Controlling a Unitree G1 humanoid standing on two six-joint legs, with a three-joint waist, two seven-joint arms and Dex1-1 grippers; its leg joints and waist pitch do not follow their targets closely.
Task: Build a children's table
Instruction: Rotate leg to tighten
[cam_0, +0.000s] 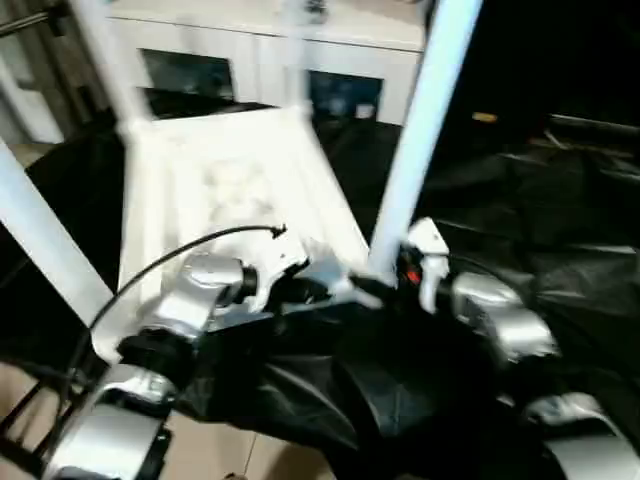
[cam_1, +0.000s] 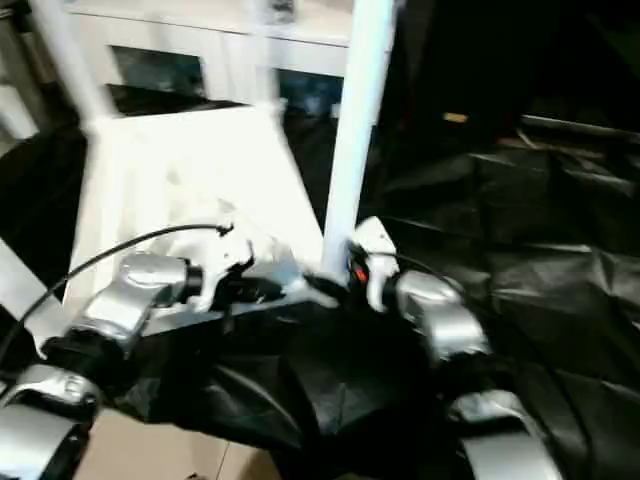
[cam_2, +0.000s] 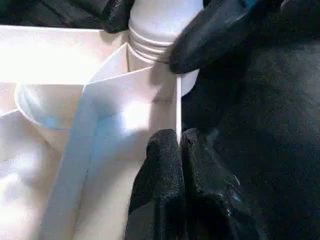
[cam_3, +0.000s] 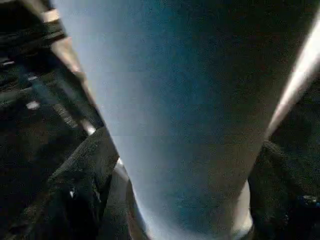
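Backdrop: white cabinet (cam_0: 300, 60) with glass doors at the far side; crumpled black sheet (cam_0: 540, 230) over the work surface.
Tabletop: white tabletop (cam_0: 230, 190) lay upside down on the sheet, ribbed underside up, long axis running away from the robot toward the cabinet, skewed slightly in the head views.
Near-right leg: white leg (cam_0: 420, 130) stood in the near-right corner socket, long axis close to vertical, leaning a little to the right at the top, out past the top edge.
Other legs: near-left leg (cam_0: 45, 245) rose up and to the left out of its corner; far-left leg (cam_0: 100, 60) stood upright at the far corner; fourth leg blurred, hard to place.
Left gripper: left gripper (cam_2: 180, 142) pinched closed on the thin rim wall of the tabletop, just beside the near-right socket; ribbed base of the leg directly beyond the fingertips.
Right gripper: right gripper (cam_0: 400, 275) at the foot of the near-right leg, one black finger (cam_3: 82, 172) on each side of the tube; whether gripping or slack around it, cannot tell.
Relation: both grippers met at the same near-right corner, close together.
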